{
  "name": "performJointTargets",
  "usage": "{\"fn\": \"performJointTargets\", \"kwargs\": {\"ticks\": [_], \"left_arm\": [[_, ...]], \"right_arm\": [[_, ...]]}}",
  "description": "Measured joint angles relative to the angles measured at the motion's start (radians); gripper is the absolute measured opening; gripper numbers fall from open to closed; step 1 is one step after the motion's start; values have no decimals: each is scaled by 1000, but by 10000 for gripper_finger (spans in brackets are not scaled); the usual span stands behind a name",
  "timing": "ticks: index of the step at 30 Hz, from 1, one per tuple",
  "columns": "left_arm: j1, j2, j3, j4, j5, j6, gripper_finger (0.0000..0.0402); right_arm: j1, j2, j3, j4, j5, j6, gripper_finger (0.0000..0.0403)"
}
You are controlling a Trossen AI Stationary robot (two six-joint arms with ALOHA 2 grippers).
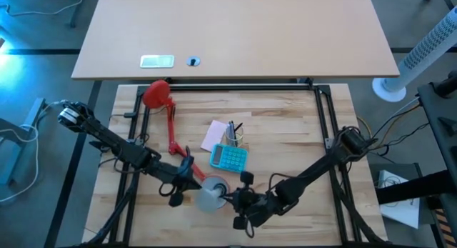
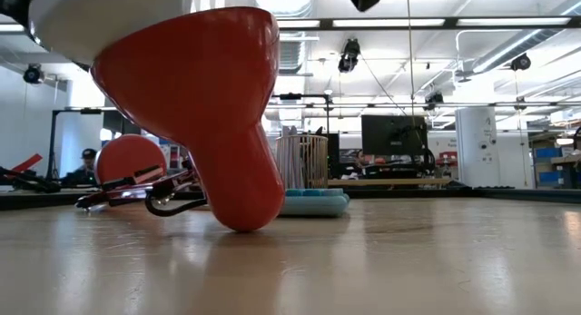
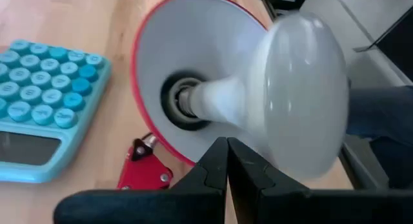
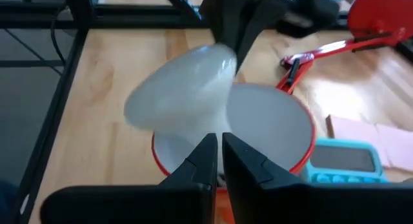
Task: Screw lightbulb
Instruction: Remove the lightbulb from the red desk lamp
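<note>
- The left arm reaches from the table's left edge diagonally toward the front middle, its links stretched low over the wood; the left gripper (image 1: 180, 189) ends just beside the lamp shade (image 1: 211, 193).
- In the left wrist view the left gripper's two dark fingers (image 3: 213, 169) lie pressed together with nothing between them, their tips just under the shade's rim.
- The right arm comes in from the right edge, elbow bent near the table's right side, forearm running low toward the front middle; the right gripper (image 1: 239, 199) sits on the other side of the shade from the left one.
- In the right wrist view the right gripper's fingers (image 4: 205, 161) are together, only a thin seam between them, tips against the shade's near rim and holding nothing I can make out.
- The lightbulb (image 3: 284, 101) sits with its narrow neck in the socket at the shade's centre, its domed head sticking out past the rim; whether it is fully threaded in I cannot tell.
- The shade is white inside and red outside, with its red arm (image 1: 171, 130) running back to a round red base (image 1: 156, 93).
- A teal calculator (image 1: 228, 157) lies near the shade, toward the table's middle, with a pink pad (image 1: 214, 136) and a mesh pen cup (image 1: 235, 136) just behind it.
</note>
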Motion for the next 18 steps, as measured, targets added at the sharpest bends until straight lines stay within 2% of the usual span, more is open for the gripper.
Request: {"fn": "performJointTargets", "kwargs": {"ticks": [13,18], "left_arm": [[8,-2,0,-15,-10,4,0],[8,-64,0,-96,-70,-3,0]], "right_arm": [[2,31,-1,-1,-25,40,18],[-6,31,12,-35,-53,37,18]]}}
